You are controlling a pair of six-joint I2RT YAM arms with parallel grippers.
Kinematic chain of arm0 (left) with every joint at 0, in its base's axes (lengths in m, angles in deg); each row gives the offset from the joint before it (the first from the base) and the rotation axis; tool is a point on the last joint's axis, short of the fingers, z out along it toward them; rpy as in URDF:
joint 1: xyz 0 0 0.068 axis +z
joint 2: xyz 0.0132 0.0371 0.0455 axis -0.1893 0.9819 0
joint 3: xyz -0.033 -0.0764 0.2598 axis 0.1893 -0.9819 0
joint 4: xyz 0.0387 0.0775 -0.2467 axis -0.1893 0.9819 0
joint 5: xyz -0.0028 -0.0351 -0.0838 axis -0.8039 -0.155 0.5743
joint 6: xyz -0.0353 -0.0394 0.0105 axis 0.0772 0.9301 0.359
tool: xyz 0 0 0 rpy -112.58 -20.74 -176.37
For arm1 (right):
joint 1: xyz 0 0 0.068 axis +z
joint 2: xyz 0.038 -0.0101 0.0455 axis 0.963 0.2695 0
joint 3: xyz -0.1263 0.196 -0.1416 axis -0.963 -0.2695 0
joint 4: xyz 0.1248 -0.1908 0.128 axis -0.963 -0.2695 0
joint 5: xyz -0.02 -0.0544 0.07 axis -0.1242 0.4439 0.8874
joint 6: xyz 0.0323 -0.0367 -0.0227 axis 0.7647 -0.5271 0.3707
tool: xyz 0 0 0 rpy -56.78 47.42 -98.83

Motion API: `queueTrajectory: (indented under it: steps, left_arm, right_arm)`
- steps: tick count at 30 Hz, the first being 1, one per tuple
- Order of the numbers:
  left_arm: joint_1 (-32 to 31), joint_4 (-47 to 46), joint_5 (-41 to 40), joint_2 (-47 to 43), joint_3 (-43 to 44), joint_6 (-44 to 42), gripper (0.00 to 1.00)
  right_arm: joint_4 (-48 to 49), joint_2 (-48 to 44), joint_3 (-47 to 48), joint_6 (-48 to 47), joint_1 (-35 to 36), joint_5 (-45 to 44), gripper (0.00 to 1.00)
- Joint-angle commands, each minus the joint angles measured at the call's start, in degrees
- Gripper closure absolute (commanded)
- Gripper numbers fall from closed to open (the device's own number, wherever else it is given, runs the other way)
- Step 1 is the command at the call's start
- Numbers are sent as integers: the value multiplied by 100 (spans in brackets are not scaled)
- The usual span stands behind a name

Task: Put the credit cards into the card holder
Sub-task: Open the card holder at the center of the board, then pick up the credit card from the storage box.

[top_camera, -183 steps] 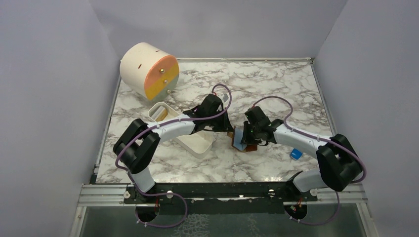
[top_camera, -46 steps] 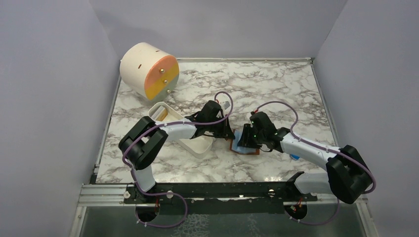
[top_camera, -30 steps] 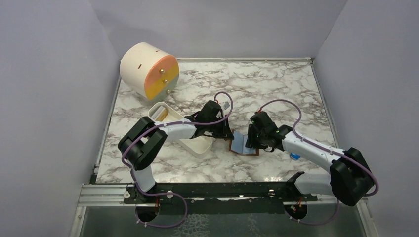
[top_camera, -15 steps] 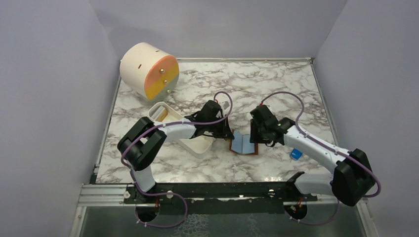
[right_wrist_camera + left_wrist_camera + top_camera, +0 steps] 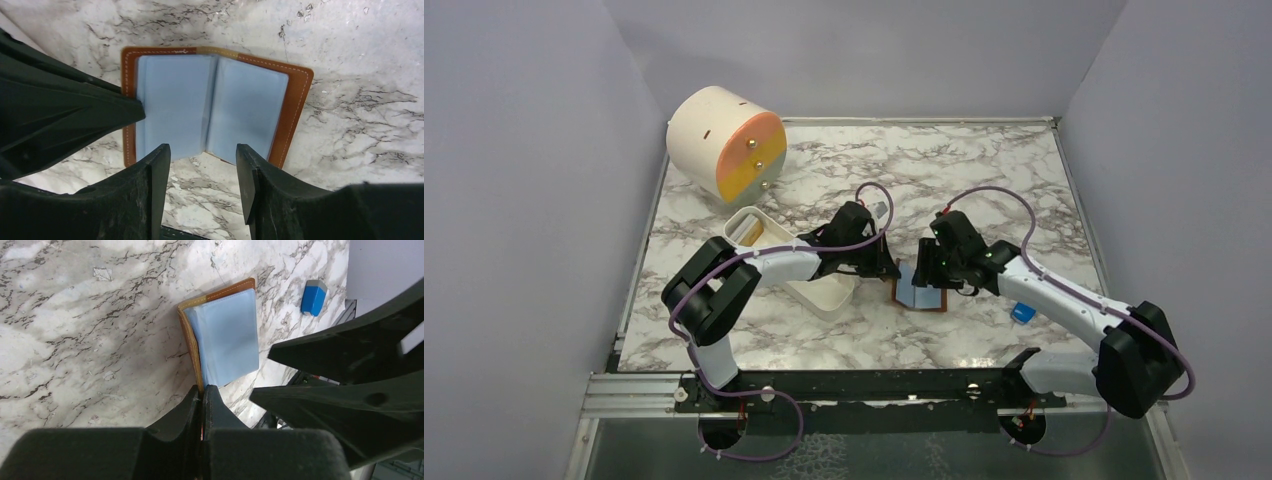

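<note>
The wallet (image 5: 175, 110) lies open on the table (image 5: 984, 180), blue pockets up; the left gripper (image 5: 202, 390) is closed tight, pinching its brown edge; the right gripper (image 5: 202, 148) hangs above it, jaws apart, empty; a yellowish card (image 5: 746, 232) sits in the tray (image 5: 824, 293) left of the wallet.

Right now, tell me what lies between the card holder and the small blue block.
Only bare marble table lies between the card holder and the blue block. The left wrist view shows this stretch plainly.
</note>
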Motion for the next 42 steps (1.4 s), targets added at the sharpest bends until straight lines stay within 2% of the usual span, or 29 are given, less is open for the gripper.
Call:
queueTrajectory:
  steps: [1, 6, 9, 12, 14, 15, 23, 33, 35, 39, 42]
  left_arm:
    - [-28, -237, -233, -72, -21, 134, 97]
    - [-20, -60, -587, -241, -120, 108, 66]
    - [40, 350, -913, -476, -8, -79, 54]
    - [221, 805, -1140, -614, 215, -286, 46]
    - [383, 1060, -1237, -723, 346, -437, 34]
    - [462, 1200, -1301, -783, 405, -542, 32]
    - [1007, 2447, -1733, -999, 1135, -1681, 31]
    - [1410, 3578, -2619, -1453, 1295, -2859, 34]
    - [1482, 3766, -2994, -1521, 1323, -3078, 34]
    - [1626, 3897, -3657, -1626, 1369, -3577, 44]
    - [1871, 3856, -3821, -1667, 1339, -3908, 46]
  right_arm:
    - [512, 223, -95, 86, 16, 70, 47]
    - [953, 621, -182, 90, 14, 41, 45]
    - [1089, 921, -166, 59, 15, 33, 45]
    - [1110, 1193, -114, 49, 16, 29, 45]
    - [1164, 1233, -132, 26, 9, 47, 45]
    - [1193, 1240, -145, -23, 10, 70, 45]
    - [1125, 1384, -141, -201, 11, -15, 45]
    - [664, 1752, 198, -145, 93, -243, 45]
    - [605, 1769, 245, -128, 103, -235, 45]
    - [495, 1666, 360, -151, 116, -160, 45]
    - [454, 1588, 486, -187, 121, 54, 45]
